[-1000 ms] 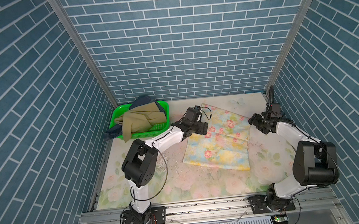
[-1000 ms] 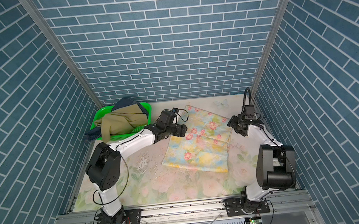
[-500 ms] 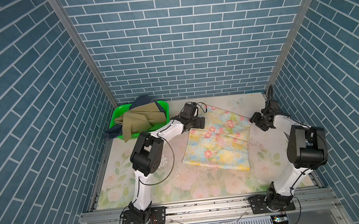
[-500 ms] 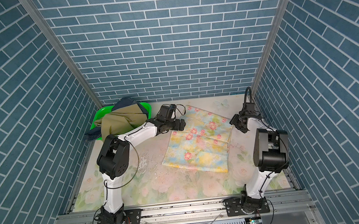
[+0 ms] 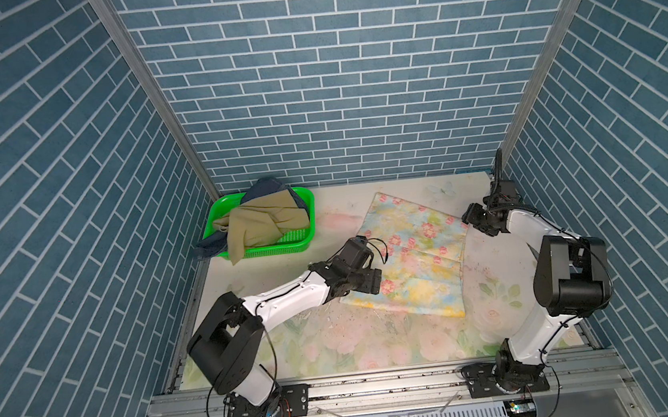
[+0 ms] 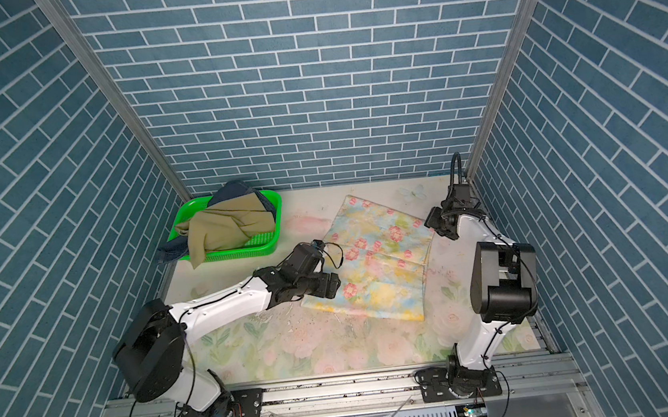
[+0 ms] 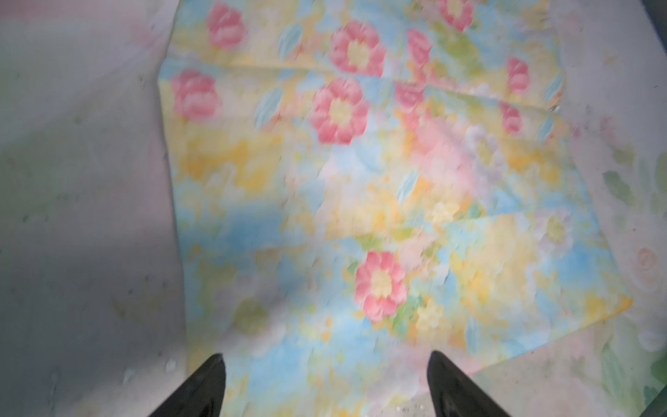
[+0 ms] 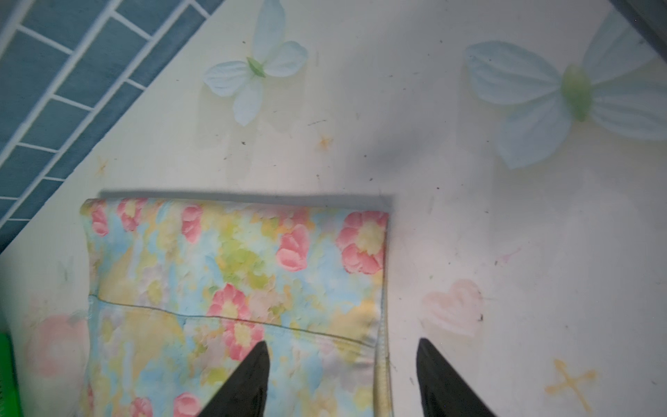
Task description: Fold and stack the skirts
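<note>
Currently, left tool (image 7: 325, 355) and right tool (image 8: 341, 342) are held wide over the floral skirt (image 5: 416, 260); one layer could be pinched alone

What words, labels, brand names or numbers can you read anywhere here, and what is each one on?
No text can be read anywhere.
The pastel yellow-blue floral cloth skirt carries only a flower print.
The plain olive-khaki cloth skirt and the green perforated plastic basket show no lettering.
The pale table cover has only printed flowers, butterflies and a heart.
</note>
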You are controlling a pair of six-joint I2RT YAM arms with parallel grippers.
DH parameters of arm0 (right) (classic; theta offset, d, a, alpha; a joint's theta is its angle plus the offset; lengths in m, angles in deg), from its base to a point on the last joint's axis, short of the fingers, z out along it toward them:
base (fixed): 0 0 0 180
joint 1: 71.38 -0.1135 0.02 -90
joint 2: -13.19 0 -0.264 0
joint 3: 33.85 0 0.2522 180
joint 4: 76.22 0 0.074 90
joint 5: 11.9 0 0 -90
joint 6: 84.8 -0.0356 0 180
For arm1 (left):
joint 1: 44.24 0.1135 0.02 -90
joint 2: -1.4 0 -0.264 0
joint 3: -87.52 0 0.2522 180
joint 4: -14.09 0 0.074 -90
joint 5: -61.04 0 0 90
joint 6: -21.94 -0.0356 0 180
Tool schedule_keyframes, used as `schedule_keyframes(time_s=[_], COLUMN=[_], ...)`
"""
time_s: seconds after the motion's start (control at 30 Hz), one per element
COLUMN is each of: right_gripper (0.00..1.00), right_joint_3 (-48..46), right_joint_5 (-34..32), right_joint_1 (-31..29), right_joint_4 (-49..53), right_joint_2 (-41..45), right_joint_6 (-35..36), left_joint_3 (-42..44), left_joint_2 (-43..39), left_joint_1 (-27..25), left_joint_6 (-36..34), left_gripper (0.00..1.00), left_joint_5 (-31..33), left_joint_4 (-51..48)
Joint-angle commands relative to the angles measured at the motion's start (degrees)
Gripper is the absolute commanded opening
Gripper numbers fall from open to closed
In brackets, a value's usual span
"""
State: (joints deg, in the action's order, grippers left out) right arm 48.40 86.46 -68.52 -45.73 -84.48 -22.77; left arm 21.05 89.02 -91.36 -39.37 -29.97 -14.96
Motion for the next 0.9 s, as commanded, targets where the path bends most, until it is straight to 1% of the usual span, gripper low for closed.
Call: schedule_keyframes(time_s=[0.0, 0.13, 0.23, 0.33, 0.37, 0.43, 0.7, 0.8, 0.87], right_gripper=[0.64, 0.65, 0.65, 0.65, 0.65, 0.65, 0.66, 0.66, 0.66], right_joint_3=[-2.91, -5.59, -7.7, -9.5, -9.97, -10.97, -13.69, -14.17, -14.17], right_joint_5=[-2.99, -4.75, -5.7, -6.16, -6.29, -6.36, -7.14, -7.55, -8.21], right_joint_1=[-2.98, -6.3, -8.5, -9.61, -9.79, -9.89, -10.11, -10.1, -10.07], right_joint_4=[1.57, 1.83, 1.58, 1.41, 1.51, 1.48, 2.66, 3.28, 3.83], right_joint_2=[6.53, 10.87, 13.64, 16.19, 17.02, 18.64, 24.81, 26.24, 26.98], right_joint_6=[2.3, 1.82, 1.17, 0.55, 0.39, 0.28, 0.45, 0.63, 1.04], left_joint_3=[4.53, 8.93, 12.37, 14.82, 15.29, 16.14, 17.29, 16.55, 16.46], left_joint_2=[-3.04, -6.18, -8.64, -10.0, -10.27, -10.25, -6.39, -3.7, -1.44], left_joint_1=[-1.18, -1.57, -1.92, -2.5, -2.67, -2.8, -3.42, -3.69, -3.69], left_joint_6=[8.96, 18.36, 26.94, 34.02, 37.37, 41.12, 50.48, 52.52, 53.01], left_gripper=[0.85, 0.84, 0.82, 0.81, 0.81, 0.8, 0.76, 0.69, 0.59], left_joint_5=[2.44, 2.43, 2.04, 2.99, 3.61, 4.23, 8.22, 10.03, 10.59], left_joint_4=[-3.48, -3.64, -0.22, 1.67, 1.58, 1.54, 4.33, 4.74, 6.36])
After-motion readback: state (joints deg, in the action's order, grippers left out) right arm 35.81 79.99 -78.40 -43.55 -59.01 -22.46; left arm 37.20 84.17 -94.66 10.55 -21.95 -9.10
